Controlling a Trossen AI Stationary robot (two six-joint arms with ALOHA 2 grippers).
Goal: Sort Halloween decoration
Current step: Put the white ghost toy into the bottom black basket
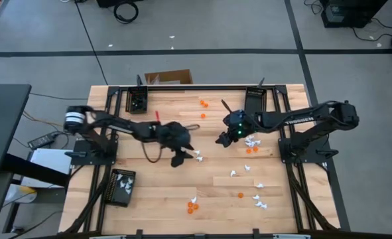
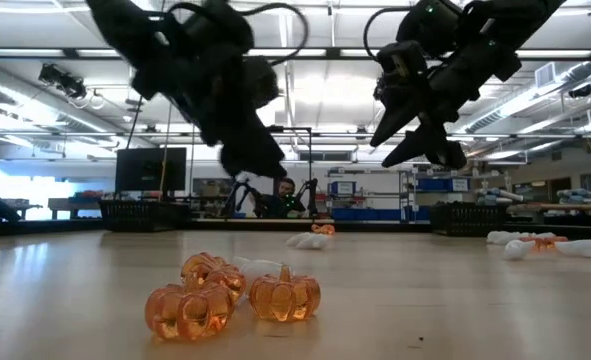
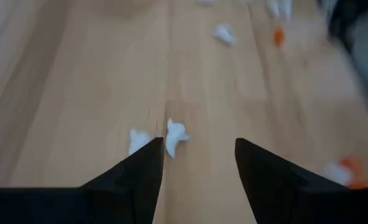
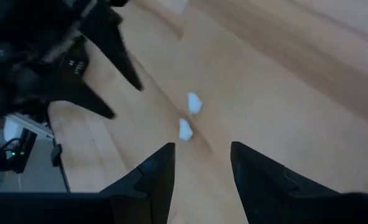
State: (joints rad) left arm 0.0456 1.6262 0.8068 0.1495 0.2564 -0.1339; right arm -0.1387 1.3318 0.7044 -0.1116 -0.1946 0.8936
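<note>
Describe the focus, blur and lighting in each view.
High view: even light, mostly sharp, trinkets tiny. Low view: three orange pumpkins up close glow translucent; both arms are dark silhouettes against bright ceiling lights. Left wrist view: motion-smeared table, two white trinkets soft-edged by the open jaws of the left gripper. Right wrist view: right gripper sharp, white pieces beyond slightly blurred.

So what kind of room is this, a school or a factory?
Probably a robotics lab or workshop. A pale wooden table stands on grey floor with black cables. Beyond it run shelves of blue bins, a dark monitor and ceiling strip lights.
</note>
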